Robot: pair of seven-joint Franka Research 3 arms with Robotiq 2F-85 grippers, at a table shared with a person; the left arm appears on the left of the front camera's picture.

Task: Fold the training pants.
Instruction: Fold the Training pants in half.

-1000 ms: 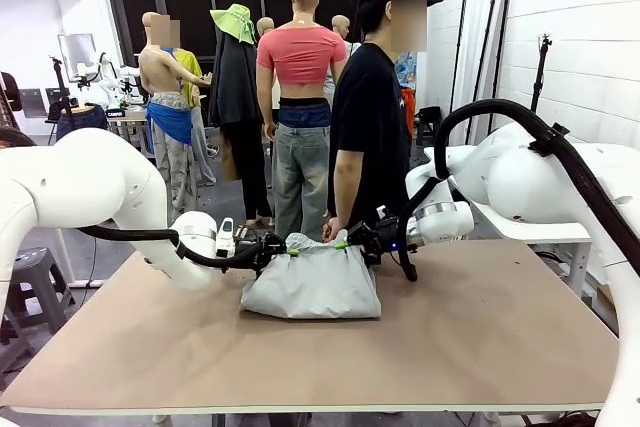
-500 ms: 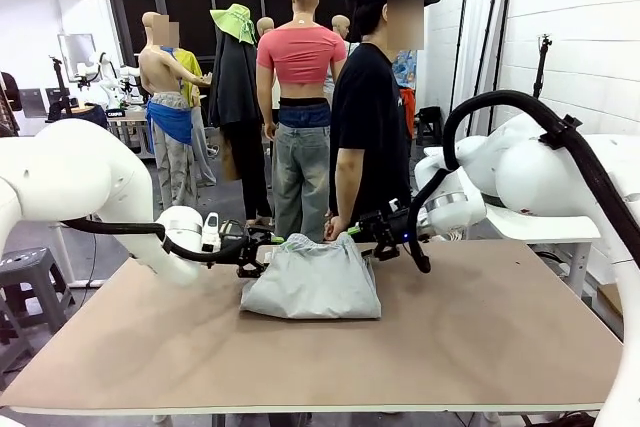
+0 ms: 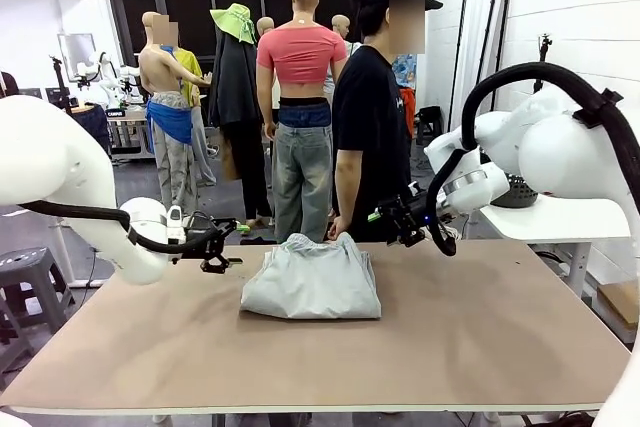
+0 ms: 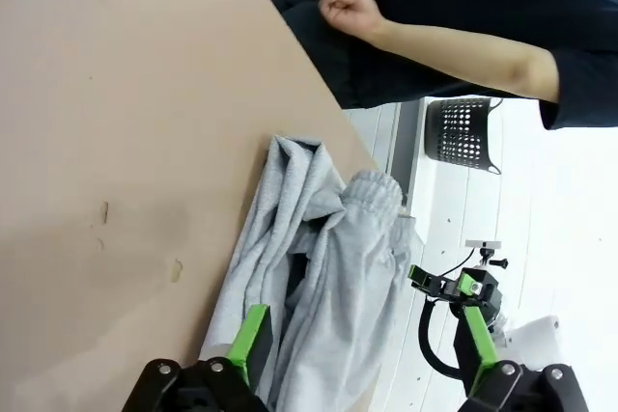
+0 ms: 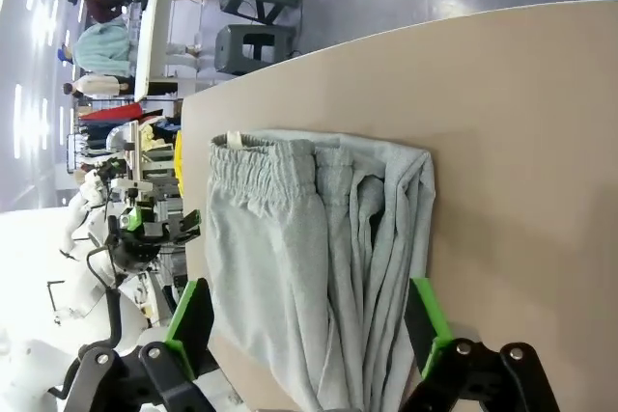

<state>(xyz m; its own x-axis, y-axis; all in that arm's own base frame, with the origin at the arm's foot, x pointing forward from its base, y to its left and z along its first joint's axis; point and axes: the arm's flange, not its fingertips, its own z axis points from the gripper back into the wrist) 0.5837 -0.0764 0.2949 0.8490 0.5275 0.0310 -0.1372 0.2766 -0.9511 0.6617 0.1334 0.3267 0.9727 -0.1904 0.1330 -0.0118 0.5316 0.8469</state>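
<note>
Nearest us, bare tabletop [image 3: 470,337]; beyond it the training pants [image 3: 312,279] lie in a folded bundle near the far edge. Left gripper [image 3: 222,244] hangs released and empty, off to their side; right gripper [image 3: 395,218] likewise, jaws apart. Risk: that loose top layer could slump open, or a sweeping arm could snag it. Behind stands the person [image 3: 372,107].

Brown tabletop [image 3: 480,327], white brick wall [image 3: 580,17], grey floor [image 3: 225,197], dark windows, grey stools [image 5: 253,16].
</note>
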